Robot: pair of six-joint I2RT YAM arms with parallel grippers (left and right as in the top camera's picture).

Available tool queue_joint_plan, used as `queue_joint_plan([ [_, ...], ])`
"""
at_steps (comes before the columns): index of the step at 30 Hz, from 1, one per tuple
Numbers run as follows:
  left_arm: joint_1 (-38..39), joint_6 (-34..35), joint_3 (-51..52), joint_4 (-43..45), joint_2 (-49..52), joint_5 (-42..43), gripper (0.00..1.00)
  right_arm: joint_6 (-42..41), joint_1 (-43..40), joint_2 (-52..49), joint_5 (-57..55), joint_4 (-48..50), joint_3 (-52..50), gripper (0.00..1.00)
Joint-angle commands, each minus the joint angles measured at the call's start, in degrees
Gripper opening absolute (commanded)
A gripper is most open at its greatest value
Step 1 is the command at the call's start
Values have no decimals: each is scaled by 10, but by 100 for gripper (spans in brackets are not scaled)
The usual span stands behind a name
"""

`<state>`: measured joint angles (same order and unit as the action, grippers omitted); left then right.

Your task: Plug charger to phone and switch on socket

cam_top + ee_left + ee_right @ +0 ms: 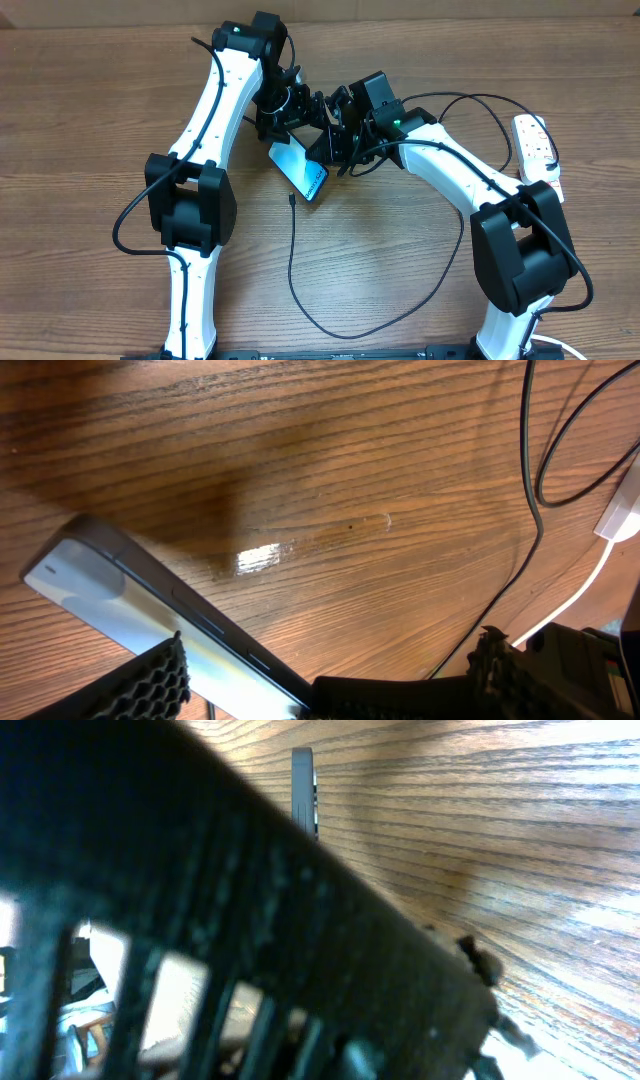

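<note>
The phone (302, 169), with a cyan-blue screen, lies slanted at the table's middle with both grippers crowded over its far end. In the left wrist view it (110, 585) shows its face and one long side and looks tilted off the wood. My left gripper (290, 112) (325, 685) is open wide, its left pad against the phone's face. My right gripper (335, 140) sits at the phone's right edge; its own view is blocked by a dark blurred part. The charger's plug tip (289, 200) lies loose just below the phone. Its thin black cable (330, 333) loops toward the front. The socket (537, 146) lies at the far right.
The charger cable (527, 480) and the strip's thick white cord (585, 585) cross the wood to the right of the left gripper. Another black cable (480, 100) arcs behind the right arm toward the power strip. Bare wood surrounds the cable loop at the front.
</note>
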<state>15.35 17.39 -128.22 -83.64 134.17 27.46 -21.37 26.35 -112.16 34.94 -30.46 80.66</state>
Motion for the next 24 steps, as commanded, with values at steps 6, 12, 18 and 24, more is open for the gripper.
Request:
queue_joint_plan([
  [6, -40, -12, -13, -6, 0, 80, 86, -14, -2, 2, -31, 5, 3, 4],
  [12, -80, -38, -13, -28, 0, 132, 87, -6, -2, 3, -149, -11, 3, 4],
  [18, -104, -57, -13, -43, 0, 112, 88, 61, 0, 6, -174, -29, 7, 4],
  [24, -112, -56, -13, -41, 0, 56, 89, 101, 0, 41, -322, -78, 29, 4],
])
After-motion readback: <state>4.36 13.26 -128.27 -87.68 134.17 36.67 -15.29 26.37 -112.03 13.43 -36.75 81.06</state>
